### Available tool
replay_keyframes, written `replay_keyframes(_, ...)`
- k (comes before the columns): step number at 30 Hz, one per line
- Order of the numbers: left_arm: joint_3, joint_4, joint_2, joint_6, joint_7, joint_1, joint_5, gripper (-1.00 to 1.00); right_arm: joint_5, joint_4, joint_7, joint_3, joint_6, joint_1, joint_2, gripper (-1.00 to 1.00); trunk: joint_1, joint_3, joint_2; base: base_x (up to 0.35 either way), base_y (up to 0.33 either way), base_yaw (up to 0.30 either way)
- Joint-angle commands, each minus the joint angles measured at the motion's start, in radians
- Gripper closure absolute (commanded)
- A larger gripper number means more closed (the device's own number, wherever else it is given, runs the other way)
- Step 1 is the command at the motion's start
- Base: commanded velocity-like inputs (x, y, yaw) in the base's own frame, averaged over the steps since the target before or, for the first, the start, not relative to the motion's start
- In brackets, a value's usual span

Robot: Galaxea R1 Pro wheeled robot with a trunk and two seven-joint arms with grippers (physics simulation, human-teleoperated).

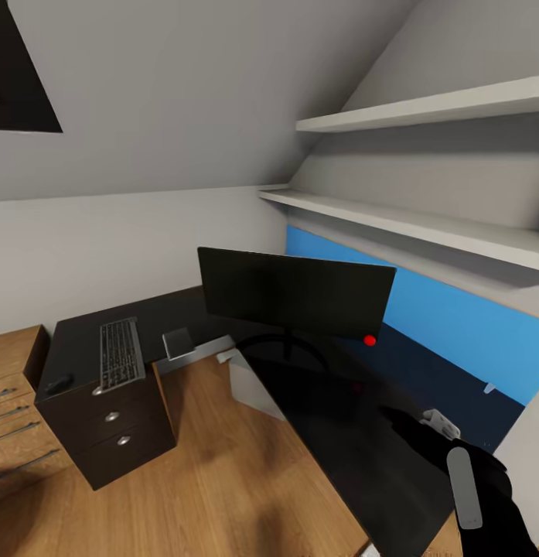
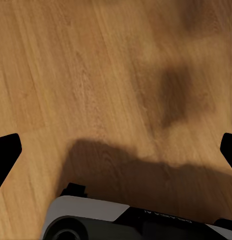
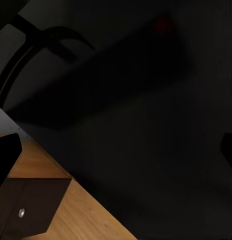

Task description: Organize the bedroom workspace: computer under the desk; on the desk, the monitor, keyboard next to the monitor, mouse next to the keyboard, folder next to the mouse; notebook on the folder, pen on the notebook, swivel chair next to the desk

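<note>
The monitor (image 1: 296,292) stands upright on the black desk (image 1: 354,433) at its inner corner, red dot at the lower right. The keyboard (image 1: 120,353) lies on the desk's left wing, above the drawers, with the small black mouse (image 1: 59,382) to its left. My right arm (image 1: 474,480) reaches over the desk's near wing. The right gripper (image 3: 116,152) hangs open above the bare black top, with the monitor's base (image 3: 43,37) ahead of it. My left gripper (image 2: 116,150) is open over the wooden floor, holding nothing.
Black drawers (image 1: 114,433) with silver knobs sit under the keyboard, and a low wooden chest of drawers stands left of them. A small grey item (image 1: 179,342) rests by the desk's inner edge, with a light grey box (image 1: 250,383) under it. Wall shelves (image 1: 424,224) overhang the right.
</note>
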Motion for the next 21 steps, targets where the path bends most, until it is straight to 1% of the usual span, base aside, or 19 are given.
replay_keyframes(1, -0.009, -0.001, 0.001, -0.004, 0.008, -0.001, 0.006, -1.0, 0.001, -0.001, 0.007, -0.006, 0.006, -0.002, 0.001, -1.0, 0.001, -0.003, -0.002, 0.0, 0.0, -0.28)
replay_keyframes(6, -0.009, -0.001, 0.002, -0.004, 0.008, -0.001, 0.007, -1.0, -0.002, -0.001, 0.007, -0.017, 0.006, -0.002, 0.001, -1.0, 0.001, -0.006, -0.002, 0.0, 0.0, -0.254)
replay_keyframes(9, -0.009, -0.001, 0.002, -0.004, 0.008, -0.001, 0.007, -1.0, -0.002, -0.001, 0.007, -0.022, 0.006, -0.002, 0.002, -1.0, 0.001, -0.009, -0.002, 0.0, 0.0, -0.174)
replay_keyframes(13, -0.009, -0.001, 0.001, -0.003, 0.008, -0.001, 0.007, -1.0, -0.004, -0.001, 0.007, -0.031, 0.006, -0.002, 0.001, -1.0, 0.001, -0.014, -0.002, 0.0, 0.0, -0.101)
replay_keyframes(14, -0.009, -0.001, 0.001, -0.003, 0.008, -0.001, 0.006, -1.0, -0.004, -0.001, 0.008, -0.038, 0.006, -0.002, 0.001, -1.0, 0.001, -0.015, -0.002, 0.0, 0.0, -0.062)
replay_keyframes(16, -0.009, -0.001, 0.0, -0.002, 0.008, -0.001, 0.006, -1.0, -0.004, -0.001, 0.009, -0.05, 0.005, -0.002, 0.001, -1.0, 0.001, -0.017, -0.002, 0.0, 0.0, -0.024)
replay_keyframes(18, -0.009, -0.001, 0.001, -0.003, 0.008, -0.001, 0.006, -1.0, -0.004, -0.001, 0.009, -0.053, 0.005, -0.002, 0.0, -1.0, 0.001, -0.017, -0.002, 0.014, 0.0, -0.011)
replay_keyframes(19, -0.009, -0.001, 0.002, -0.003, 0.008, -0.001, 0.007, -1.0, -0.003, 0.04, 0.006, -0.082, 0.006, -0.002, -0.017, -1.0, 0.001, -0.017, -0.002, 0.204, 0.0, -0.001)
replay_keyframes(21, -0.009, -0.001, 0.002, -0.003, 0.008, -0.001, 0.007, -1.0, -0.004, 0.066, 0.006, -0.088, 0.006, -0.003, -0.032, -1.0, 0.001, -0.017, -0.002, 0.147, 0.0, -0.001)
